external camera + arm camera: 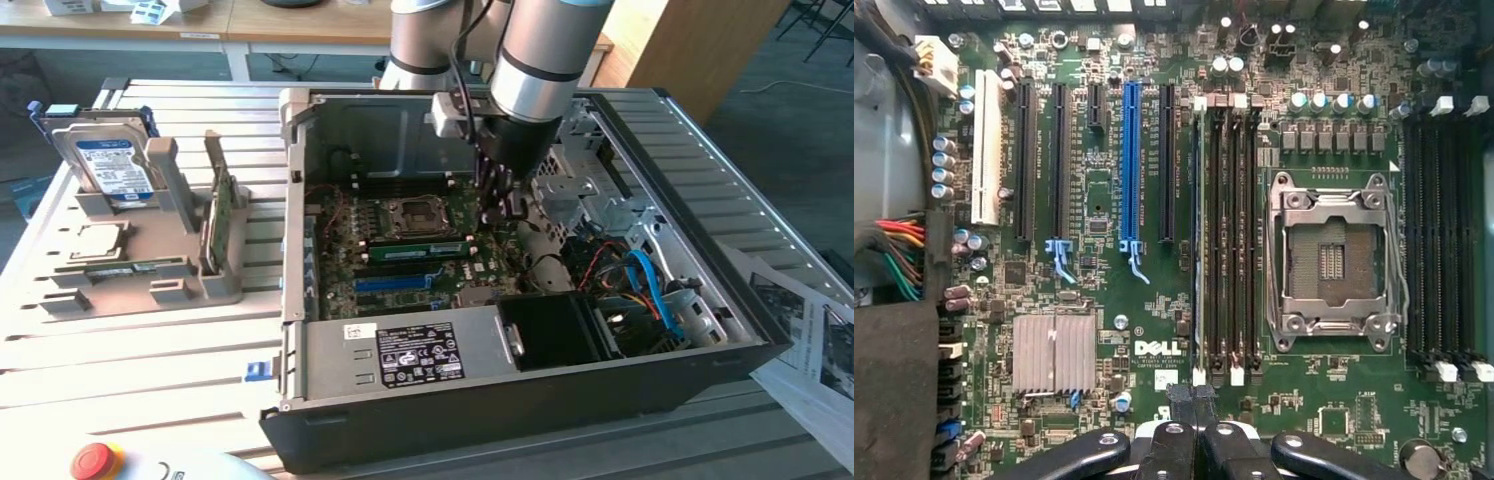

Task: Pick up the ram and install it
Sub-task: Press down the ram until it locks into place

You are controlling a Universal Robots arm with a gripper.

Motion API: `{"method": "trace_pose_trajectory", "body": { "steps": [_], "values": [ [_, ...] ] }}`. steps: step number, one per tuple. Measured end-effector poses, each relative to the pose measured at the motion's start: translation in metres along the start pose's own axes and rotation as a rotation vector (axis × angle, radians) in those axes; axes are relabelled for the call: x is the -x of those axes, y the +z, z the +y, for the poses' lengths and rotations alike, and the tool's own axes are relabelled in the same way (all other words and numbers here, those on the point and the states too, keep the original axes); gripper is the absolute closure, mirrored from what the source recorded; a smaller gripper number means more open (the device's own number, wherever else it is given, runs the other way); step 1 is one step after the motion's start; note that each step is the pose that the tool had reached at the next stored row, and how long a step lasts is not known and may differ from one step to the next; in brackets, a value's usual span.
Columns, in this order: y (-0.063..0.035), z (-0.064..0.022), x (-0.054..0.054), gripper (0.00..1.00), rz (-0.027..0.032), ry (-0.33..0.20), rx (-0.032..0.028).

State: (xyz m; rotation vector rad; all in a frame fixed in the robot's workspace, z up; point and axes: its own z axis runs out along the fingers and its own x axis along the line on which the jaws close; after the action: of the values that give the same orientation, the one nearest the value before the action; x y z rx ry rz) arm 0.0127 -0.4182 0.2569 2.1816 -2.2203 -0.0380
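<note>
We see the gripper (497, 205) lowered inside the open computer case (400, 420), just above the motherboard (400, 265), beside the empty processor socket (415, 216). From the wrist view its fingertips (1194, 400) are pressed together with nothing between them, poised over the end of a bank of memory slots (1226, 240). A ram (418, 249) lies seated in a slot on the motherboard, a green stick just past the socket toward the power supply (407, 352); in the wrist view we can make out its thin green edge (1200, 240) in the slot at the side of the bank nearest the blue expansion slot (1131, 160). Out on the slatted table (134, 350), to the exterior view's left of the case, a grey parts holder (160, 270) carries a hard drive (110, 165) standing upright, a silver processor chip (91, 240) lying flat, and another green ram stick (216, 215) standing on its edge.
</note>
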Motion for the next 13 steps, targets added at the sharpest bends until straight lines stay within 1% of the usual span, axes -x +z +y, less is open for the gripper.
{"method": "trace_pose_trajectory", "body": {
  "steps": [11, 13],
  "values": [
    [0.0148, -0.0006, 0.0, 0.9, -0.0001, 0.0, 0.0],
    [0.0154, -0.0006, 0.0, 0.9, 0.0, 0.0, 0.0]
  ]
}}
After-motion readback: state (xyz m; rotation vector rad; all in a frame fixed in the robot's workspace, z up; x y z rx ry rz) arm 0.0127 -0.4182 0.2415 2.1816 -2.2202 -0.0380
